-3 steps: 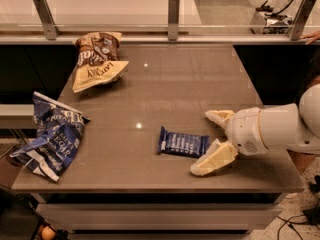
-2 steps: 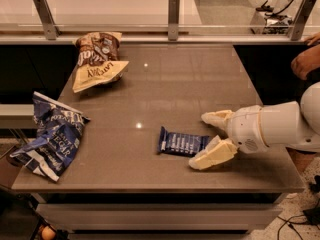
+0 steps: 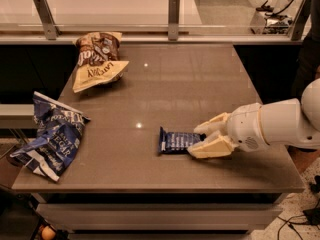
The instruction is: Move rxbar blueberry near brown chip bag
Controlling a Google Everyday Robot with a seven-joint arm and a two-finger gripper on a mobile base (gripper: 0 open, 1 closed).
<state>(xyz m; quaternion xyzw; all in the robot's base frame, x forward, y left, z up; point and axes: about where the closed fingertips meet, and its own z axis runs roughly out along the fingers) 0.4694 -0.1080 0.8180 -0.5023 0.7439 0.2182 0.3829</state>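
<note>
At the front right of the grey tabletop, with the white two-finger hand closed at the right end of the small flat dark blue rxbar blueberry wrapper, hold squarely before lifting, then carry toward the brown-and-cream chip bag at rear left.

Seemingly plastic claw low over glossy table

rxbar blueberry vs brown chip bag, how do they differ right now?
Size: the rxbar blueberry is far smaller than the brown chip bag. Colour: bar dark blue; bag brown over cream-yellow. Place: bar near the front edge with the gripper at its right end; bag at the far left, away from the gripper. Both lie on the table.
</note>
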